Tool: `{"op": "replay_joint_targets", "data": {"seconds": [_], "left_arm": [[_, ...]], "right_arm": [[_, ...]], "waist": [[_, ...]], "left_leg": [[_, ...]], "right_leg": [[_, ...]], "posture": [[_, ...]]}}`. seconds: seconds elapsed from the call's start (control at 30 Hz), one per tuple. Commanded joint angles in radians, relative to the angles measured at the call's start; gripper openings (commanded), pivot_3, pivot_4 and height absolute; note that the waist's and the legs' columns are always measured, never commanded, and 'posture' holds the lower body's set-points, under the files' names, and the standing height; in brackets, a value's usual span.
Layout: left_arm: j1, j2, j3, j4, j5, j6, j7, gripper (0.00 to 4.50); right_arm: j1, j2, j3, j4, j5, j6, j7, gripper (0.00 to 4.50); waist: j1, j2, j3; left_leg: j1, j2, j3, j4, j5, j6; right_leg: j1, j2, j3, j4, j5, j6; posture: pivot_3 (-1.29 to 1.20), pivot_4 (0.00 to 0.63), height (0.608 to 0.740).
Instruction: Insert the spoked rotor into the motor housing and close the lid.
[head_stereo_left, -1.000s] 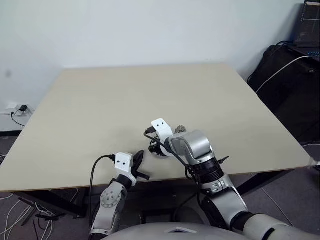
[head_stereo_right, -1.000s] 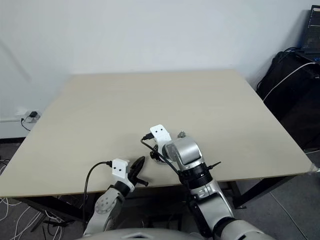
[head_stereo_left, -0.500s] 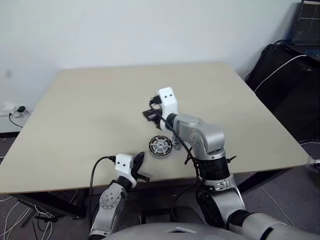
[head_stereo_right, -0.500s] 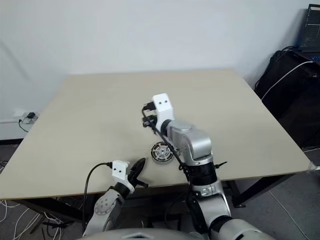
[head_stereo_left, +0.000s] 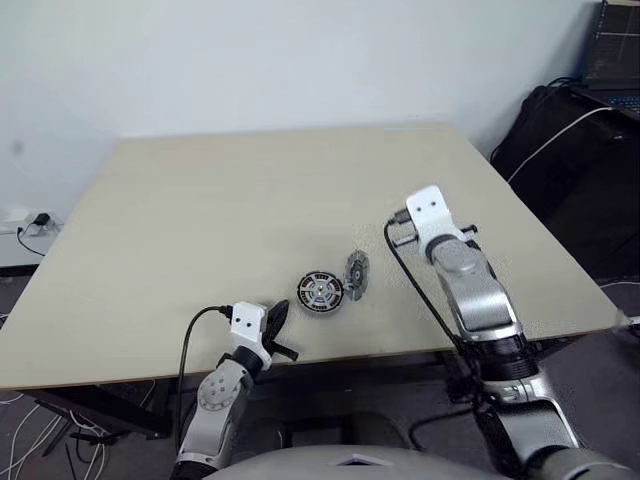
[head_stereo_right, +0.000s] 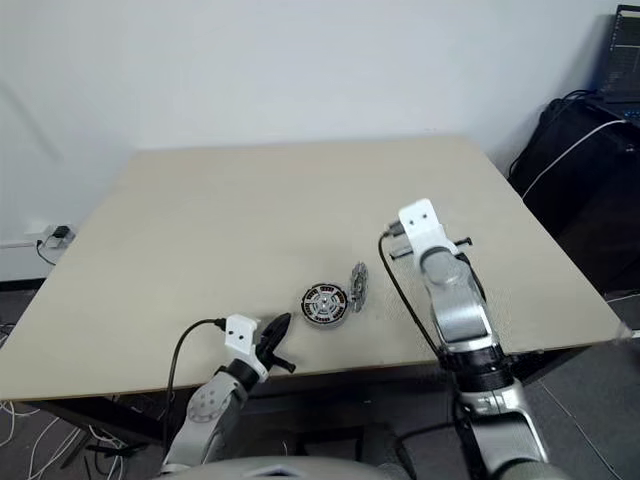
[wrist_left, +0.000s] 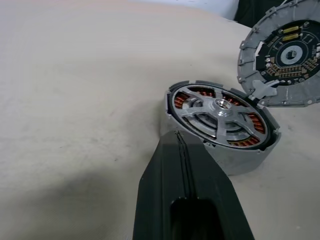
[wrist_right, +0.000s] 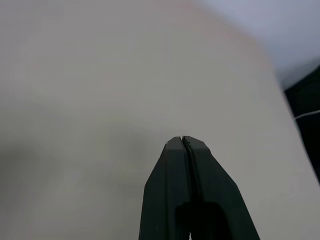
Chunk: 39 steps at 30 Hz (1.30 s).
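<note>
Lying near the front edge of the one pale table (head_stereo_left: 200, 200): one motor housing (wrist_left: 235, 156), round and grey-walled, with copper-brown windings showing in a ring inside it. Sitting inside that housing, flat and centred: one spoked rotor (wrist_left: 220, 112), shiny silver, the windings peeking between its open spokes. Standing tilted on edge just beside the housing, on the robot's right of it: one lid (wrist_left: 282, 55), its lower rim meeting the housing's rim, so not yet closing anything. Facing the housing from the lid's inner side: a dark round board with small gold pads, any print on it being too small to read.

Hovering low at the table's front edge, just short of the housing: the left gripper (wrist_left: 178, 134), its two black fingers pressing together with nothing between them, tips pointing at the housing's near wall without touching it. Hanging above bare tabletop well to the right of the parts: the right gripper (wrist_right: 183, 139), its fingers likewise pinching fully together and carrying nothing.

Counting up: two grippers, one housing, one rotor, one lid.

Glowing beyond the table's far right corner: one dark screen (head_stereo_left: 613, 45), its lines of text being too small to read.
</note>
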Motion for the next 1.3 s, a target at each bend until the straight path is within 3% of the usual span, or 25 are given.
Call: {"op": "replay_joint_targets", "data": {"seconds": [0.03,0.2,0.6,1.07,1.3], "left_arm": [[-0.017,0.005,0.004,-0.037,-0.009,-0.001,-0.010,0.00],[-0.026,0.008,0.008,-0.034,-0.011,0.004,-0.016,0.00],[-0.029,0.011,0.002,-0.036,-0.007,0.007,-0.030,0.00],[0.004,0.009,0.010,-0.051,-0.007,0.002,-0.017,0.00],[-0.010,0.006,0.010,-0.035,-0.006,0.002,-0.013,0.00]], "right_arm": [[0.031,-0.070,0.080,-0.131,-0.003,0.051,0.112,0.03],[0.108,-0.115,0.151,-0.290,0.084,0.081,0.268,0.03],[0.144,-0.009,0.099,-0.367,0.233,-0.051,0.321,0.03],[0.123,0.127,0.131,-0.134,0.269,-0.123,0.310,0.03],[0.143,0.119,0.176,-0.077,0.307,-0.107,0.390,0.03]], "waist": [[-0.001,0.000,0.000],[0.000,-0.003,0.002],[0.013,-0.007,0.005],[0.016,-0.007,0.005],[0.016,-0.007,0.005]], "left_leg": [[0.000,0.000,0.000,0.000,0.000,0.000],[0.001,0.000,0.000,0.001,0.000,0.000],[0.000,0.000,-0.001,0.002,-0.001,0.001],[0.002,0.000,-0.001,0.002,-0.001,0.001],[0.002,0.000,-0.001,0.002,-0.001,0.001]], "right_leg": [[0.000,0.000,0.000,0.000,0.000,0.000],[0.002,0.000,-0.001,0.000,0.000,0.001],[0.002,0.000,-0.001,-0.002,0.001,0.002],[0.002,0.000,-0.001,-0.002,0.000,0.002],[0.002,0.000,-0.001,-0.002,0.000,0.002]], "posture": [[0.00,0.000,0.740],[0.00,0.000,0.740],[0.00,0.000,0.740],[0.00,0.000,0.740],[0.00,0.000,0.740]]}}
